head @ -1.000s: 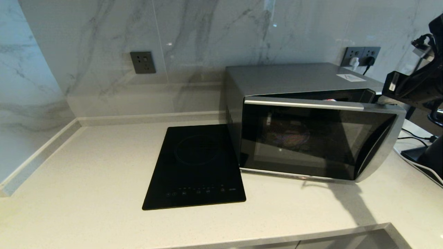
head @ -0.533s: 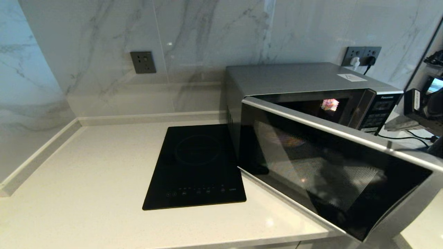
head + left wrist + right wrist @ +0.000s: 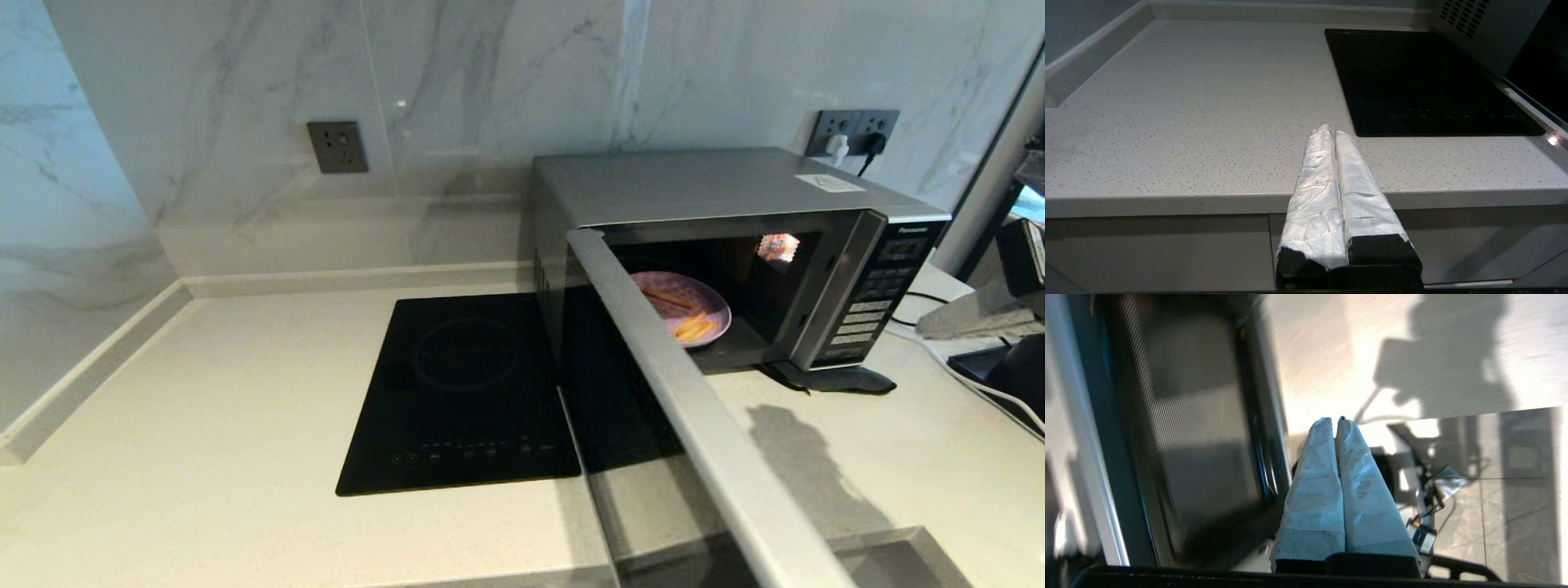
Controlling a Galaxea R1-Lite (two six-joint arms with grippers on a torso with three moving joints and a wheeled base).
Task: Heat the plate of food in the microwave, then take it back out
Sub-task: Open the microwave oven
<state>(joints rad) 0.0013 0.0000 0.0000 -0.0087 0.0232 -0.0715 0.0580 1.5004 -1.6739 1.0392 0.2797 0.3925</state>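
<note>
The silver microwave stands at the back right of the counter with its dark glass door swung wide open, edge-on toward me. Inside sits the lilac plate of food with orange fries; the door's edge hides its left part. My right gripper is shut and empty, off to the right of the microwave, with the door's inner face beside it. My left gripper is shut and empty, parked well above the counter's front edge, left of the door.
A flat black induction hob lies left of the microwave. The button panel faces front right. Cables and dark gear lie on the counter to the right. Wall sockets sit behind. The open door overhangs the counter's front edge.
The microwave door swung from nearly shut to wide open, uncovering the plate inside. My right arm drew back to the right, almost out of the head view.
</note>
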